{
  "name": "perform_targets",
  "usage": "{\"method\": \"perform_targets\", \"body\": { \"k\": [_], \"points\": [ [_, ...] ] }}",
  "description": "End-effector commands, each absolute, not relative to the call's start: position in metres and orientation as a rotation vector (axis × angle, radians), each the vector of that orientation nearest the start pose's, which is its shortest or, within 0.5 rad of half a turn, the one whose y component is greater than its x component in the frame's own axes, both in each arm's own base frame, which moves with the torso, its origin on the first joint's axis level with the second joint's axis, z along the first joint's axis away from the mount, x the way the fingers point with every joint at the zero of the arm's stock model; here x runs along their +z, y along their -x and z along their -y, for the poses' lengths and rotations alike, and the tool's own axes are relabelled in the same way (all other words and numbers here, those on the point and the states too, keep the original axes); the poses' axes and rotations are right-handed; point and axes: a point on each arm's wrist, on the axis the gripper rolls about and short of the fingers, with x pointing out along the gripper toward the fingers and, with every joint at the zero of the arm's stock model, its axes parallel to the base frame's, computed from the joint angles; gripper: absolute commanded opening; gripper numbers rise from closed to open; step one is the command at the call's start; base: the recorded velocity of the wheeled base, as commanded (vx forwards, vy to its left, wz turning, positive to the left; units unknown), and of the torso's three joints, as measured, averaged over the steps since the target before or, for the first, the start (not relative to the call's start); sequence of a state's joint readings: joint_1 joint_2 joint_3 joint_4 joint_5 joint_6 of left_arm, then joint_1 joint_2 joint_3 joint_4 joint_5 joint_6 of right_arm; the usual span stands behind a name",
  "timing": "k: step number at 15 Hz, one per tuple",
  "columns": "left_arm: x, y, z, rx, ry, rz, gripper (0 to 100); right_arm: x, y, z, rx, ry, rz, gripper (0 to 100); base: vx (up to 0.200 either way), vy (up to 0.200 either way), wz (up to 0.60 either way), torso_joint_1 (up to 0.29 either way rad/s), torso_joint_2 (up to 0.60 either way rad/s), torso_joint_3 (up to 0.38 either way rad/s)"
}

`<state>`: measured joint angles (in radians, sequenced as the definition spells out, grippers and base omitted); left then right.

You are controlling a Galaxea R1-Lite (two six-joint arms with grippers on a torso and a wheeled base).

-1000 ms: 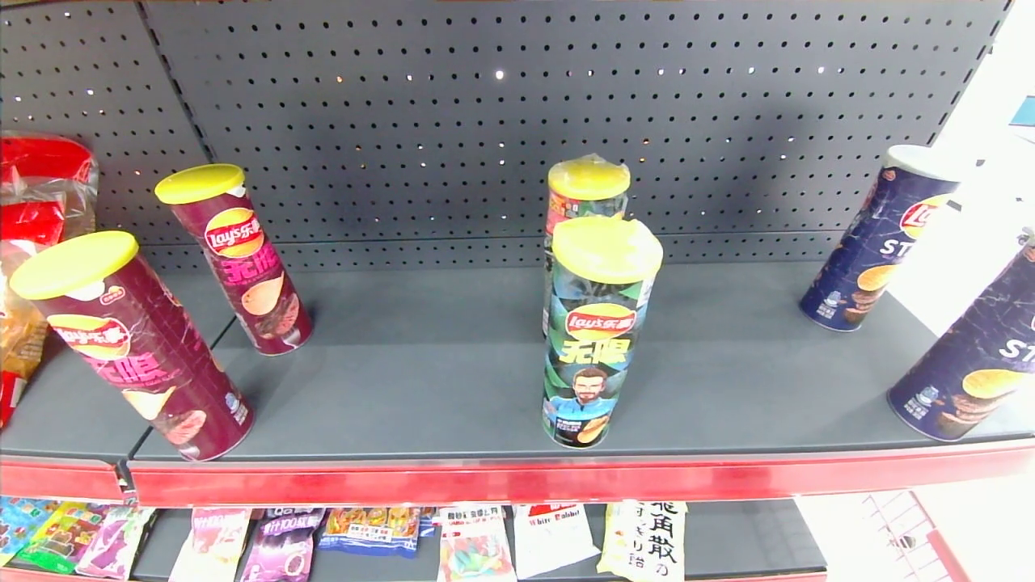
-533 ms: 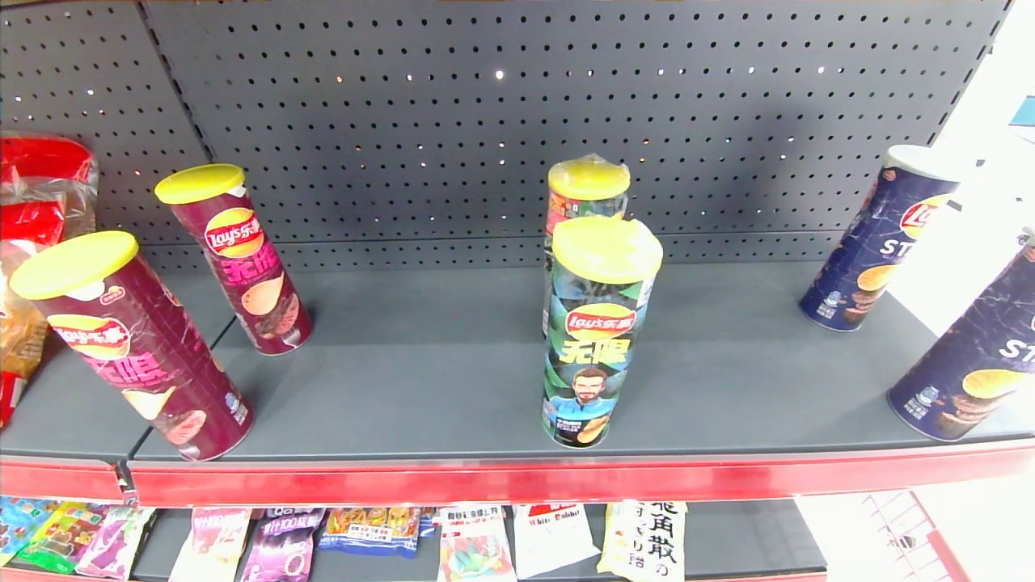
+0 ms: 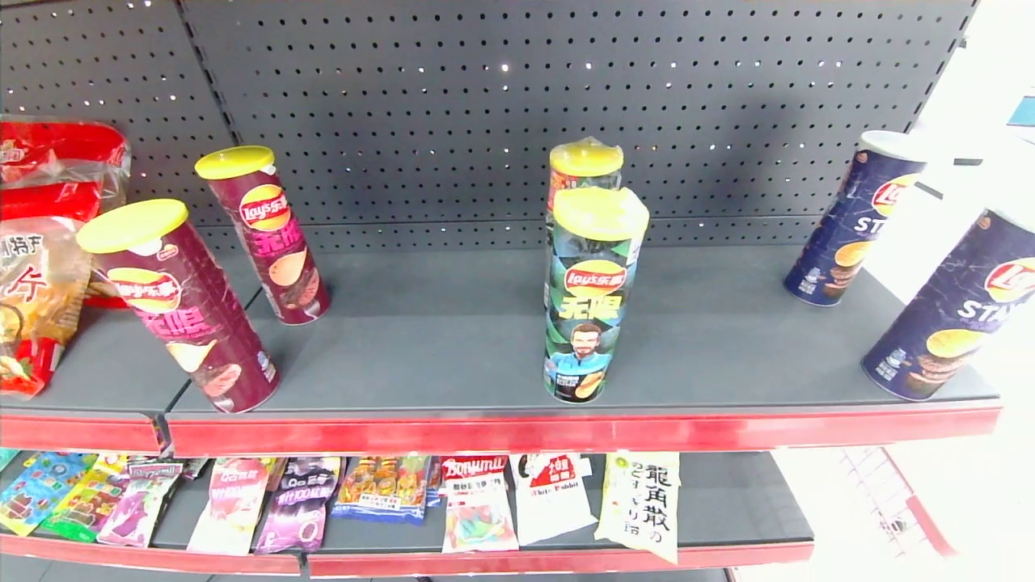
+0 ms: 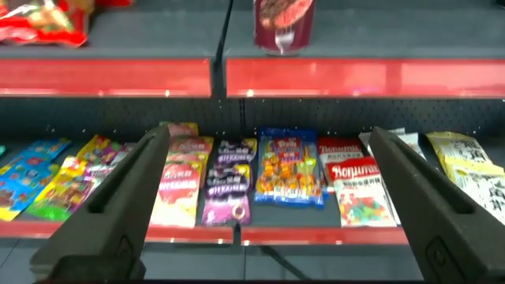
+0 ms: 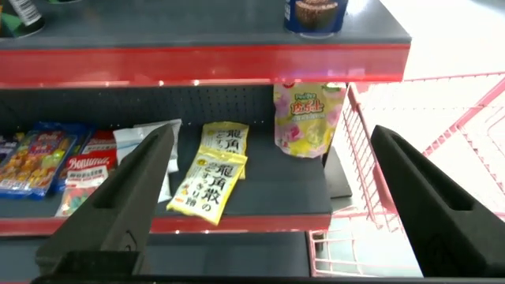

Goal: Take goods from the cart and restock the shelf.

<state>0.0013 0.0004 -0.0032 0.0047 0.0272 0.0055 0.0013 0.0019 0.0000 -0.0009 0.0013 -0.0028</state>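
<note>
The upper shelf (image 3: 453, 339) is carrying six chip cans, all standing upright in pairs. At the middle, a green can (image 3: 594, 299) is standing near the red front lip, and a second green can (image 3: 584, 162) is sitting just behind it at 12 o'clock. Towards 9 o'clock, two maroon cans (image 3: 182, 307) (image 3: 267, 234) are standing well apart from the green pair, one near the lip and one farther back. Bagged snacks (image 3: 40, 242) are lying beyond them at the edge. Towards 3 o'clock, two navy cans (image 3: 857, 218) (image 3: 942, 307) are standing the same way, front and back.

At 6 o'clock the lower shelf (image 3: 728, 501) is holding a row of flat snack packets (image 3: 477, 505). At 5 o'clock a pink wire frame (image 3: 906, 501) is showing, probably the cart.

The left pincer (image 4: 269, 132) is hanging spread wide with nothing between its fingers, facing the packets on the lower shelf. The right pincer (image 5: 272, 132) is likewise gaping wide and gripping nothing, facing that shelf's end, where a yellow packet (image 5: 217, 185) is lying flat and a pale pouch (image 5: 304, 118) is leaning against the back panel. The cart's mesh (image 5: 367, 158) is standing just beside that end.
</note>
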Motion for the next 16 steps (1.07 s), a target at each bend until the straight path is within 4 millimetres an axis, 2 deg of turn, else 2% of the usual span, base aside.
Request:
{"method": "perform_targets", "body": {
  "k": [1, 2, 4, 12, 13, 14, 15, 16],
  "points": [
    [0.076, 0.023, -0.001, 0.029, -0.006, -0.002, 100, 0.076, 0.023, 0.000, 0.003, 0.005, 0.000, 100, 0.000, 0.000, 0.00, 0.000, 0.00, 0.000],
    [0.076, 0.023, -0.001, 0.029, -0.005, -0.002, 100, 0.076, 0.023, 0.000, 0.003, 0.006, 0.000, 100, 0.000, 0.000, 0.00, 0.000, 0.00, 0.000],
    [0.076, 0.023, -0.001, 0.029, -0.005, -0.002, 100, 0.076, 0.023, 0.000, 0.002, 0.006, 0.000, 100, 0.000, -0.200, 0.00, 0.012, 0.00, 0.012],
    [0.076, 0.023, -0.001, 0.029, -0.003, -0.002, 100, 0.076, 0.023, -0.001, 0.026, 0.022, 0.005, 100, 0.000, 0.000, 0.00, 0.000, 0.00, 0.000],
    [0.076, 0.023, -0.001, 0.029, -0.003, -0.002, 100, 0.091, 0.025, -0.002, 0.088, 0.054, 0.050, 100, 0.000, 0.000, 0.00, 0.000, 0.00, 0.000],
    [0.076, 0.023, -0.001, 0.029, -0.003, -0.002, 100, 0.142, 0.024, -0.003, 0.212, 0.036, 0.069, 100, 0.000, 0.000, 0.00, 0.000, 0.00, 0.000],
    [0.076, 0.023, -0.001, 0.029, -0.003, -0.002, 100, 0.146, 0.023, -0.004, 0.218, 0.033, 0.066, 100, 0.000, 0.000, 0.00, 0.000, 0.00, 0.000],
    [0.076, 0.023, -0.001, 0.029, -0.003, -0.002, 100, 0.181, -0.002, -0.005, 0.256, -0.025, -0.021, 100, 0.000, 0.000, 0.00, 0.000, 0.00, 0.000]
  ]
}}
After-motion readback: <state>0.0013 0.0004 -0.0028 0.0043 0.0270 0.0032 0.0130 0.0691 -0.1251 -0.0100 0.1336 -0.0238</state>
